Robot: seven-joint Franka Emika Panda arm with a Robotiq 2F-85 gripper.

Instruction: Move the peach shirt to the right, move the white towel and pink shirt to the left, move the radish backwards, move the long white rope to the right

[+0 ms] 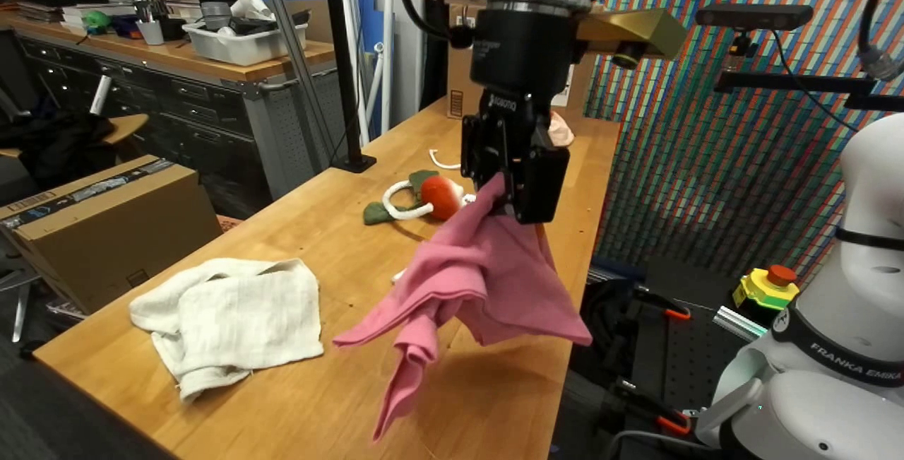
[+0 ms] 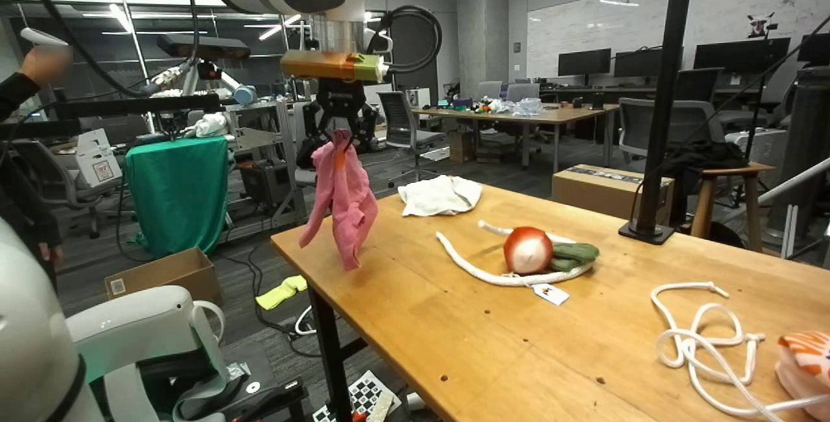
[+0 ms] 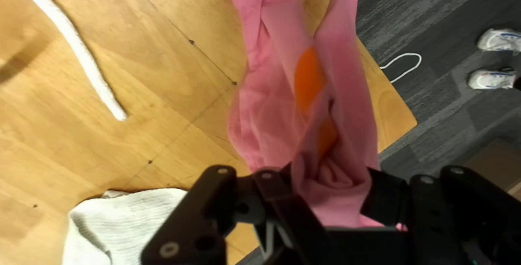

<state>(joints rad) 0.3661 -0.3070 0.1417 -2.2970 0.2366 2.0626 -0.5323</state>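
A whiteboard [image 2: 648, 30] with linear light reflections [image 2: 619, 2] is located behind black monitors [image 2: 583, 63]. The floor [image 3: 427, 12] is carpeted in dark grey. A wood-topped workbench [image 1: 127, 48] houses black drawers [image 1: 169, 103].

"Where do your cameras look from?"

"In an exterior view, along the table [image 1: 304, 410], the white towel [image 1: 247, 319] near, my base [image 1: 826, 410] right; in an exterior view, back the opposite way, the peach shirt [image 2: 801, 376] near right, the towel far, my base left"

"And the wrist view?"

"Closest, down past my gripper [image 3: 331, 198] onto the pink shirt [image 3: 268, 110]; all three share it and the towel"
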